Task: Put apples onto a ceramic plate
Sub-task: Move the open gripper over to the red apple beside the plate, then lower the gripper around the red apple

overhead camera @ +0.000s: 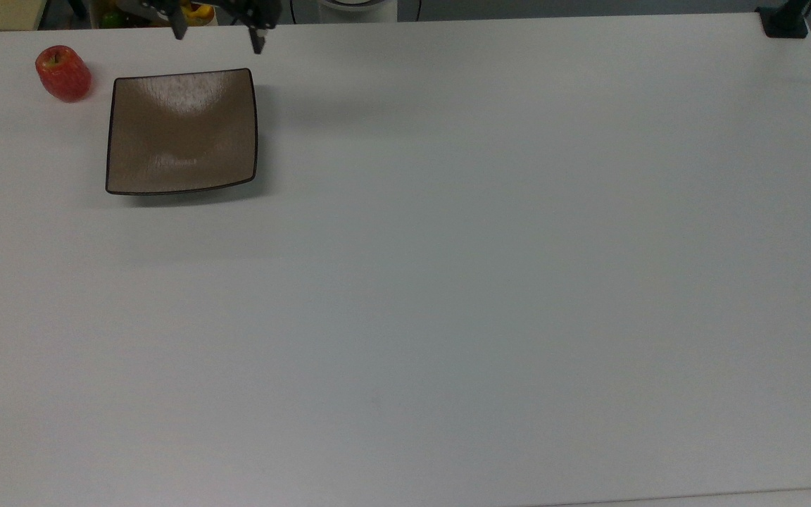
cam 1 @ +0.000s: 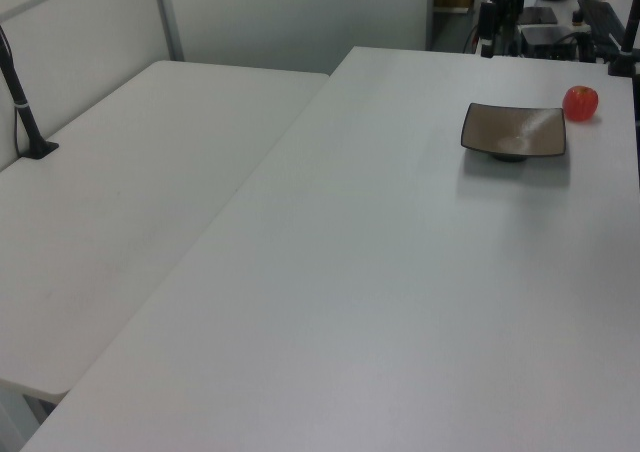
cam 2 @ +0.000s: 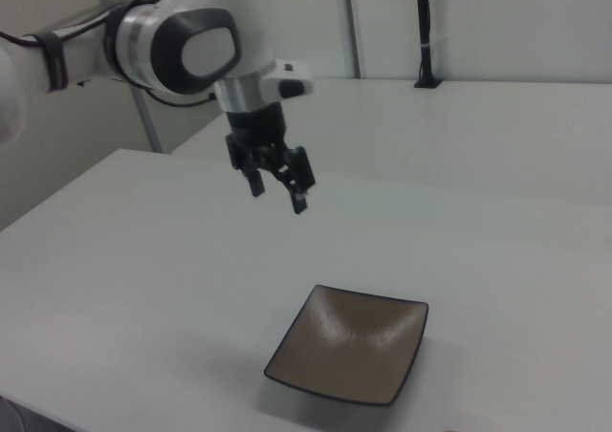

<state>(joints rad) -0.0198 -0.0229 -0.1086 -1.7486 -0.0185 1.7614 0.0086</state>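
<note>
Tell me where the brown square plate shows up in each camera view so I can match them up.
Top view: the ceramic plate lies at upper left, with the apple on the top view's left of it.
Left view: the plate is at upper right, the apple beyond its right corner.
Right view: the plate sits bottom centre, below the gripper.
Shared landmark: the white table.

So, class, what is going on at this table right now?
A robot arm is working over a white table. Its gripper hangs in the air with the jaws open and empty, above the table's far edge near the plate. The plate is empty. The apple sits on the table beside the plate, on the top view's left, apart from it and untouched. The apple has not yet been picked up or put on the plate.
</note>
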